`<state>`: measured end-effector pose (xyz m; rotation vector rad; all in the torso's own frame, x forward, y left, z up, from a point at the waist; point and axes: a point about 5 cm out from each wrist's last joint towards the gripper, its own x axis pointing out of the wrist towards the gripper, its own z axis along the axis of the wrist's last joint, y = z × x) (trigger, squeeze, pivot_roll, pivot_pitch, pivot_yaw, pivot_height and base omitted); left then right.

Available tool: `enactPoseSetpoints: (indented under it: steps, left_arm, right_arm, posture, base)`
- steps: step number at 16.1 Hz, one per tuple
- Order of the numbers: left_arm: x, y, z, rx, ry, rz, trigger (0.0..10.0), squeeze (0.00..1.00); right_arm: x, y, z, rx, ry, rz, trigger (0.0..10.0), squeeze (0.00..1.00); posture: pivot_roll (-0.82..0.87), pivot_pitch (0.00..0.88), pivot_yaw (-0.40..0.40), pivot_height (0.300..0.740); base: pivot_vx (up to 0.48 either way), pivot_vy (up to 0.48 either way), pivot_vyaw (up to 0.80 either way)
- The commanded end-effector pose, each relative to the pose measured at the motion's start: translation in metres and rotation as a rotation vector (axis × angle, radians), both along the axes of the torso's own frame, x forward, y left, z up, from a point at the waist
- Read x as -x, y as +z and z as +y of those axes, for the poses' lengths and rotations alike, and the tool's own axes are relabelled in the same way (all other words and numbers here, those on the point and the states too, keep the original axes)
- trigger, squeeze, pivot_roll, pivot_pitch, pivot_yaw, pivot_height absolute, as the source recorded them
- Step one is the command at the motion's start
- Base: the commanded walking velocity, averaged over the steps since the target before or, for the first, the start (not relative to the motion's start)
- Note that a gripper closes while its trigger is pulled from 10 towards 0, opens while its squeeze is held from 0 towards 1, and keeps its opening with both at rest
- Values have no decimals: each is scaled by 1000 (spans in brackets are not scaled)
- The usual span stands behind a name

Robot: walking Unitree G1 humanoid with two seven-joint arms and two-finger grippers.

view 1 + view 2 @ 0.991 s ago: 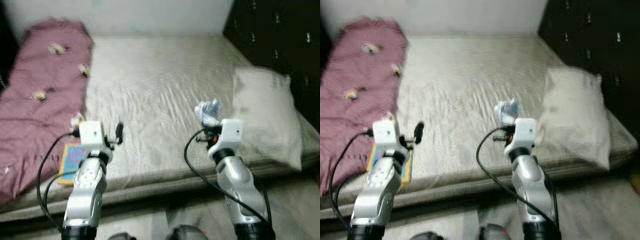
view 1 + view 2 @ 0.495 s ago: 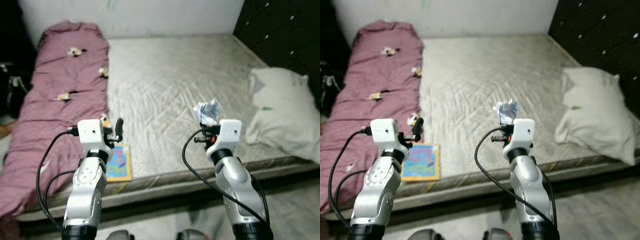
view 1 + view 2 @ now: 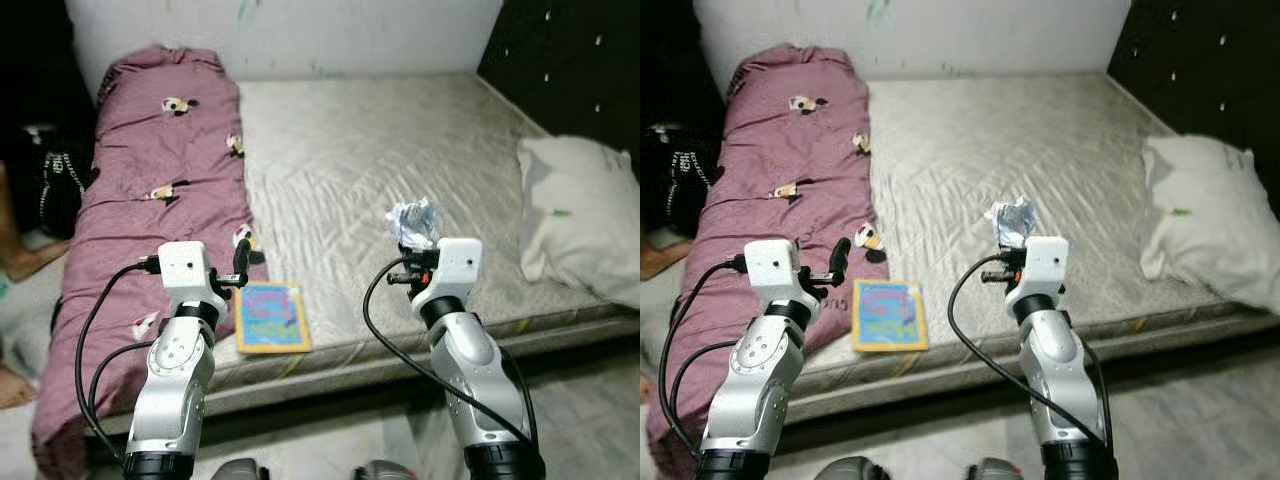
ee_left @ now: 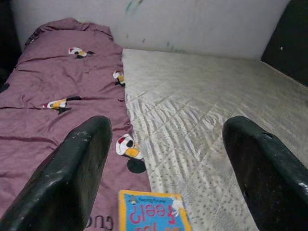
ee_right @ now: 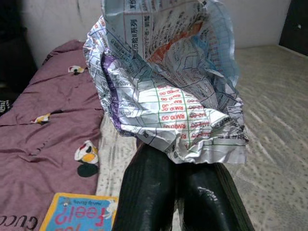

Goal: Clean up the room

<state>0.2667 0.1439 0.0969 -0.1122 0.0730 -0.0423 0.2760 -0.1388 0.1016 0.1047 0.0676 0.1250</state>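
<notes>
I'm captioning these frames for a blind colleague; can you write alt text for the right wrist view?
The right gripper, black fingers shut, holds a crumpled printed paper up in front of the camera. Behind it lie a maroon blanket with cartoon patches, a pale quilted mattress, and the corner of a colourful children's book.

Head stereo pair looks forward and down from behind both arms, across the bed [image 3: 400,150] toward the far wall. Left wrist camera sits close behind the left pincer [image 4: 168,168], facing along its spread fingers [image 4: 72,178] to the maroon blanket [image 4: 53,91] and book [image 4: 151,211] ahead of them. Right wrist camera sits very near the right pincer [image 5: 180,192], its crumpled paper [image 5: 168,82] blocking much of the frame. All views share blanket, book and mattress.
</notes>
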Motion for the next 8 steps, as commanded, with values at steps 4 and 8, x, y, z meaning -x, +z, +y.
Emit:
enactPoseSetpoints:
  steps: [4,8]
  left_arm:
    - [1,0,5,-55,46,-17,10000,0]
    - [0,0,-6,-33,19,-8,10000,0]
  right_arm:
    - [0,-1,-6,52,0,-9,10000,0]
    - [-3,1,-3,51,8,-16,10000,0]
  posture:
    - [-21,0,-20,740]
    - [-22,0,-22,740]
  base:
    - [0,430,0]
    - [0,0,669]
